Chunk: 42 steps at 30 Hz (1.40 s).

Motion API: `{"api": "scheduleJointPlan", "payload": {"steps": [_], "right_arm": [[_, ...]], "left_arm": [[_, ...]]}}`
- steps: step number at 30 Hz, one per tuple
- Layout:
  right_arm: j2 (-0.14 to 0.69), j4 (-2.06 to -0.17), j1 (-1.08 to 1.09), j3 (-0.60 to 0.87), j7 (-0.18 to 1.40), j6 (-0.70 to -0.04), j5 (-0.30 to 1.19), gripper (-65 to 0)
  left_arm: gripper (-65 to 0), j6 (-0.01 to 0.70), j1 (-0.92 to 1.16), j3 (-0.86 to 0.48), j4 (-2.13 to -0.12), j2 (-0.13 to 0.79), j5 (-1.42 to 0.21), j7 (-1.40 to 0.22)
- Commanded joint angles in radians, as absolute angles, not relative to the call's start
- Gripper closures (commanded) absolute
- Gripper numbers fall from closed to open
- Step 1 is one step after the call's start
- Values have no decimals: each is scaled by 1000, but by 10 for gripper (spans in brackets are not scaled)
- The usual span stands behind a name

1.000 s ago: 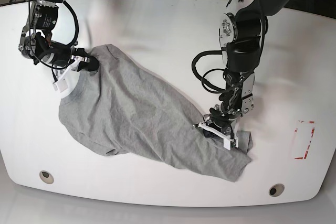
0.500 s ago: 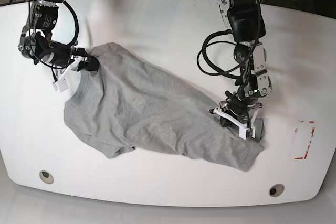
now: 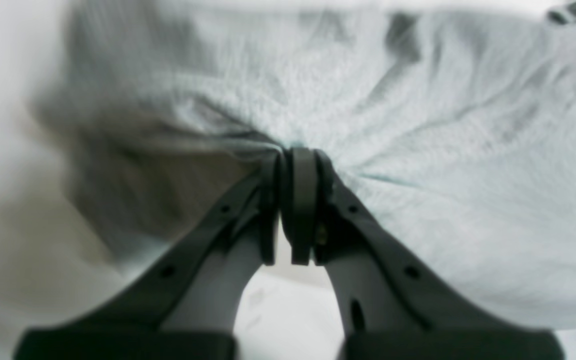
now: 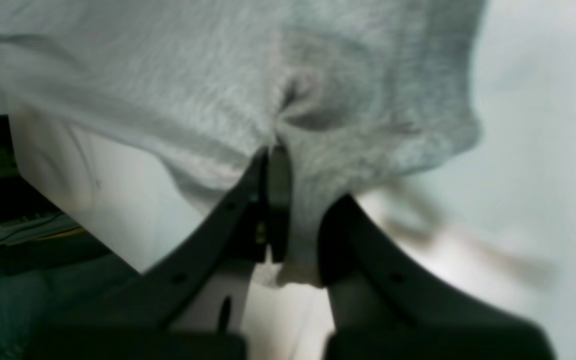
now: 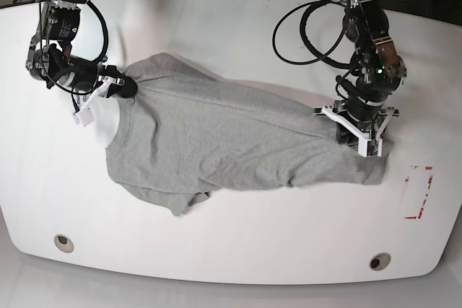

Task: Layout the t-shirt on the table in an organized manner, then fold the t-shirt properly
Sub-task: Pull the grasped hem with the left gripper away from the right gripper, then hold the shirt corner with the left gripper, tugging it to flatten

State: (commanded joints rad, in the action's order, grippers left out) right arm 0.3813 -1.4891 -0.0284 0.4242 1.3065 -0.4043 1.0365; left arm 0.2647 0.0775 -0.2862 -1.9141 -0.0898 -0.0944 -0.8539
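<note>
The heather-grey t-shirt [image 5: 216, 142] lies stretched across the white table [image 5: 231, 34], wrinkled, with a fold bunched at its near edge. On the right of the base view my left gripper [image 5: 359, 137] is shut on the shirt's right end. In the left wrist view, cloth [image 3: 418, 150] gathers into creases at the closed fingertips of the left gripper [image 3: 293, 155]. My right gripper [image 5: 119, 86] is shut on the shirt's upper left corner. In the right wrist view, fabric [image 4: 168, 75] puckers at the right gripper [image 4: 303, 175] and drapes over one finger. The neck mark is hidden.
A red dashed rectangle [image 5: 419, 192] is marked right of the shirt. Two round grey grommets [image 5: 63, 242] [image 5: 380, 260] sit near the table's front edge. Black cables [image 5: 303, 27] loop from the right-hand arm above the table's back.
My left gripper has moved right and toward the back of the table with the cloth in it. The shirt is pulled out longer. My right gripper has barely moved.
</note>
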Motion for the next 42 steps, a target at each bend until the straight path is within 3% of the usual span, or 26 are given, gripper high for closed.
{"api": "scheduleJointPlan", "payload": {"steps": [12,14,17,21,26,32,42], "right_arm": [[361,-1488,-30,421,1308,-404,1036,-1],[360,-1488,-30,420,1308,-404,1036,-1],[360,-1488,-30,420,1308,-404,1036,-1],[358,-1488,-30,420,1308,-404,1036,-1],[358,-1488,-30,420,1308,-404,1036,-1],[358,-1488,-28,420,1308,-404,1036,-1],[332,-1488,-28,418,1308,-403,1035,-1]], "left_arm": [[-21,265,148,-283,-1942,-58,-94,-862],[-45,265,150,-283,-1940,-58,-94,-874],[-128,265,148,-282,-1940,-58,-94,-914],[-335,265,145,-285,-1940,-58,-93,-978],[-475,262,147,-286,-1940,-30,-88,-1017],[-461,262,148,-291,-1940,-13,-90,-1024],[-459,262,110,-455,-1942,61,-93,-1024]]}}
